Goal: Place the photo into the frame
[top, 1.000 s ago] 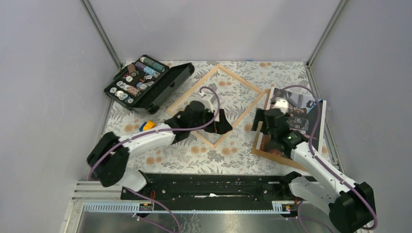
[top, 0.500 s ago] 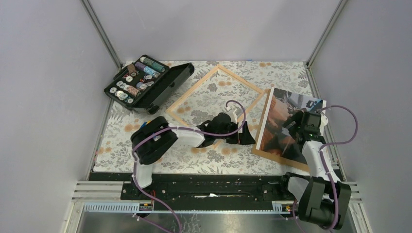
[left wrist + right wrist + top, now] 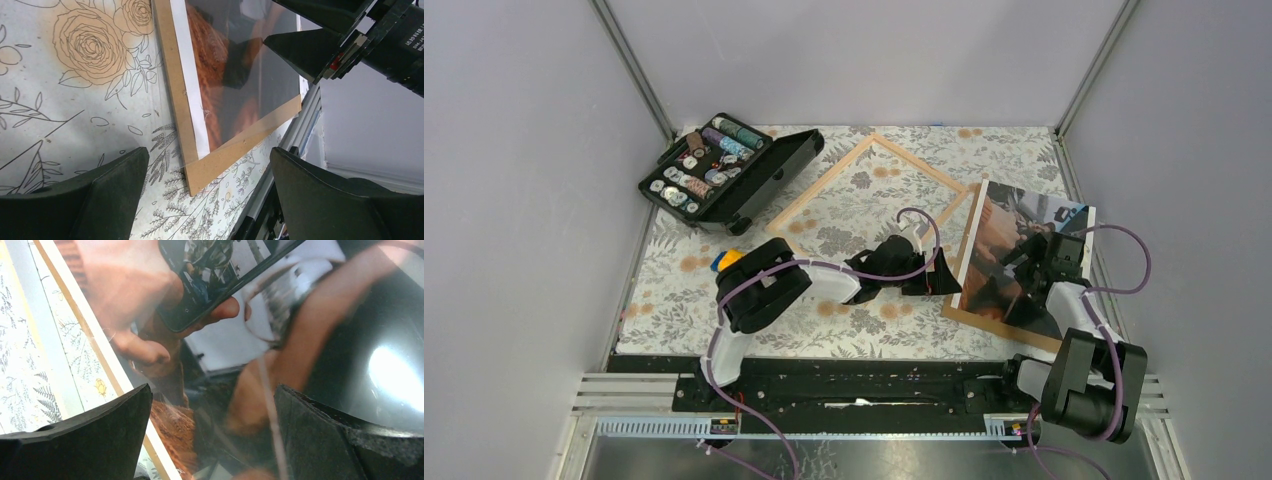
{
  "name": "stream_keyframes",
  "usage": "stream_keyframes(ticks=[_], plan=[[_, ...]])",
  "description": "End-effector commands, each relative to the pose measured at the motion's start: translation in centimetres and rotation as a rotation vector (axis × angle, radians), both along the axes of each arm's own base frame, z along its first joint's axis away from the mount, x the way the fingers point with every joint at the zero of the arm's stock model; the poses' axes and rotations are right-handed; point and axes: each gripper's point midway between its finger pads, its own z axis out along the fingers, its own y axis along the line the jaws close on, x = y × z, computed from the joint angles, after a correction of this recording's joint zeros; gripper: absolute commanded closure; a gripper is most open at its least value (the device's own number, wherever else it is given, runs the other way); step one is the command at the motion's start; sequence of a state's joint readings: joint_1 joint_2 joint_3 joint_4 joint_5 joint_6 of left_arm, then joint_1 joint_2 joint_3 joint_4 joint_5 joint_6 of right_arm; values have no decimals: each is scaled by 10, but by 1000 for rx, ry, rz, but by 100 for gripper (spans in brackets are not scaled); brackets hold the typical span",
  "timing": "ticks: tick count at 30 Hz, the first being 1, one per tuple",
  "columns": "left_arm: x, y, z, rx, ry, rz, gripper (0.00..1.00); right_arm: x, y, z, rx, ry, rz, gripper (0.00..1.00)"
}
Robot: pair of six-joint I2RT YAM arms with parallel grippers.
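The photo, a glossy dark and orange-brown print, lies on the plain brown backing board at the right of the table. The pale wood frame lies empty at the table's middle, set like a diamond. My left gripper is open and low at the board's left edge; in the left wrist view the board's near corner sits between its jaws, and whether they touch it I cannot tell. My right gripper is open close over the photo, holding nothing.
An open black case with small round items stands at the back left. A small yellow and blue object lies by the left arm. The table's metal rail runs close beyond the board's corner. Grey walls close in both sides.
My left gripper has moved right from the frame's near corner to the board's left edge. My right arm has swung back and its gripper now sits over the photo's right part.
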State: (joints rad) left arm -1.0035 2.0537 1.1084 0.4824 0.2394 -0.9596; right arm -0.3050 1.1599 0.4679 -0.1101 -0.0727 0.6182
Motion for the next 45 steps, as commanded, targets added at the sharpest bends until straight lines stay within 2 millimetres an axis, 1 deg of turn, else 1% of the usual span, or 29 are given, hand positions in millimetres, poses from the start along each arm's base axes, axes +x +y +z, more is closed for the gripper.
stream_keyframes(ticks=[1,5,9,15,19,22,24,25,29,31,36,40,41,42,45], plan=[[1,-14,5,-52,29,6,3,1,4,-8,35,4,5,0],[-6,-20,6,-90,87,-18,3,1,7,-10,45,2,14,0],[-12,-23,15,-154,140,-25,3,2,6,-8,40,-9,18,0],[-15,-25,44,-265,162,-38,6,3,8,-5,42,-32,24,0],[-10,-22,55,-297,149,-16,12,4,10,-5,50,-35,33,0],[-7,-23,50,-294,162,0,23,5,11,-5,57,-39,38,0],[-4,-23,45,-285,175,6,34,6,12,-4,59,-45,44,0],[-2,-23,42,-277,178,10,38,6,12,-4,62,-46,44,0],[9,-22,32,-248,179,28,52,7,14,-3,66,-48,57,0],[11,-24,28,-242,186,27,57,6,14,-3,66,-49,57,1],[16,-26,18,-216,185,23,74,8,16,2,60,-72,76,1],[23,-25,13,-151,147,12,98,10,21,12,58,-123,118,1],[25,-24,15,-134,130,11,100,10,23,14,60,-134,129,1],[27,-23,16,-119,111,8,100,15,24,21,56,-176,146,0],[32,-18,27,-67,43,3,100,19,32,30,70,-229,191,0]])
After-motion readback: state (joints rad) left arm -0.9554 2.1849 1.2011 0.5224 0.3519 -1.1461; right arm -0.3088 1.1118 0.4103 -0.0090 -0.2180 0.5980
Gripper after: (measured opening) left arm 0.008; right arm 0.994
